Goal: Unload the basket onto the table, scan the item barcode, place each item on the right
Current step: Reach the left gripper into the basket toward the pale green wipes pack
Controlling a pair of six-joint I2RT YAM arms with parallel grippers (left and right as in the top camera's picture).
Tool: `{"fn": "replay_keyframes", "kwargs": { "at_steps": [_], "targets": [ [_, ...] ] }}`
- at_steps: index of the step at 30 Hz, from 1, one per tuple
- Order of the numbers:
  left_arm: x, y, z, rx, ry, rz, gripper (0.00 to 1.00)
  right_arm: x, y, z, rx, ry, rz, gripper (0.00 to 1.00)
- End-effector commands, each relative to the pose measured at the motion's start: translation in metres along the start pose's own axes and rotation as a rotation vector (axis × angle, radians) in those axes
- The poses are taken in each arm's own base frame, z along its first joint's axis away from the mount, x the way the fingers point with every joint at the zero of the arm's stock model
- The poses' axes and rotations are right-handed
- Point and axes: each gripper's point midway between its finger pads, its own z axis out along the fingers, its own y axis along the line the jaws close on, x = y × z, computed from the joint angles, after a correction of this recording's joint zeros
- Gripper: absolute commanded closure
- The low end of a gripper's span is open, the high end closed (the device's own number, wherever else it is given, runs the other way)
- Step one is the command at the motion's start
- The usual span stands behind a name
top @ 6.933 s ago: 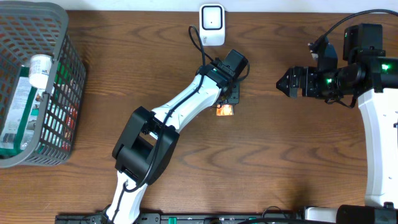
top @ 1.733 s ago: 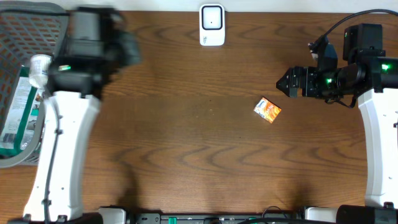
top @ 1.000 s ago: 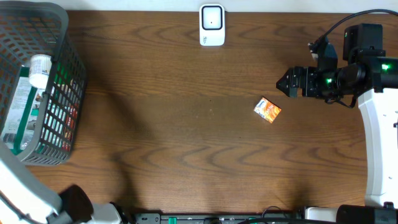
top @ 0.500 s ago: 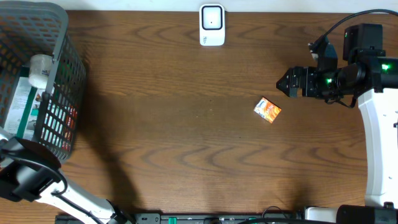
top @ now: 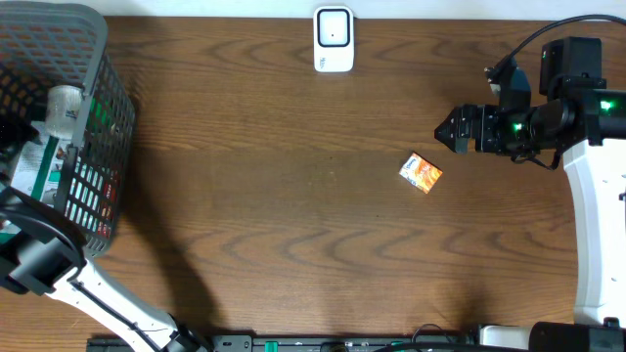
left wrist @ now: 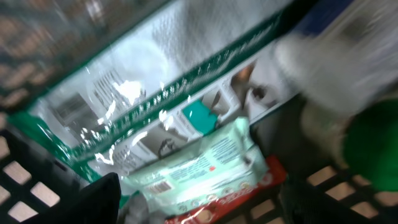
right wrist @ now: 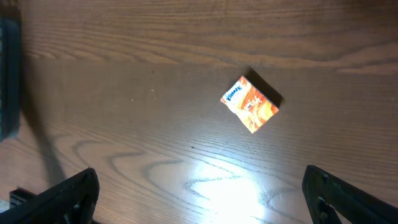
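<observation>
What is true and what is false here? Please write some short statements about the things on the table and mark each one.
1. An orange tissue pack lies on the table. True.
2. The right gripper holds the tissue pack. False: it is open and empty, apart from the pack.
3. A white scanner stands at the far edge of the table. True.
4. The basket is empty. False: several packets lie in it.

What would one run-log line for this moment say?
left claw open inside basket | right claw open, empty | orange tissue pack lying on table | scanner at table's far edge
</observation>
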Motion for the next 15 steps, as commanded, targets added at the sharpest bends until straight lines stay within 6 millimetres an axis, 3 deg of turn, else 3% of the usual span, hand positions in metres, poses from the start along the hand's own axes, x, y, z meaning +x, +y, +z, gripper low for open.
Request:
{"fn": "replay_keyframes", "kwargs": {
  "at_steps": [1, 9, 15],
  "targets": [
    [0.011, 0.001, 0.017, -0.018, 0.068, 0.037, 0.18, -0.004, 0.003, -0.004, -0.005, -0.015, -0.002, 0.01],
    [0.047, 0.000, 0.048, -0.039, 0.209, 0.115, 0.18, -0.004, 0.003, -0.004, -0.005, -0.015, -0.002, 0.01],
    [0.051, 0.020, 0.065, -0.139, 0.222, 0.124, 0.18, -0.004, 0.003, -0.004, -0.005, -0.015, -0.002, 0.01]
  ]
}}
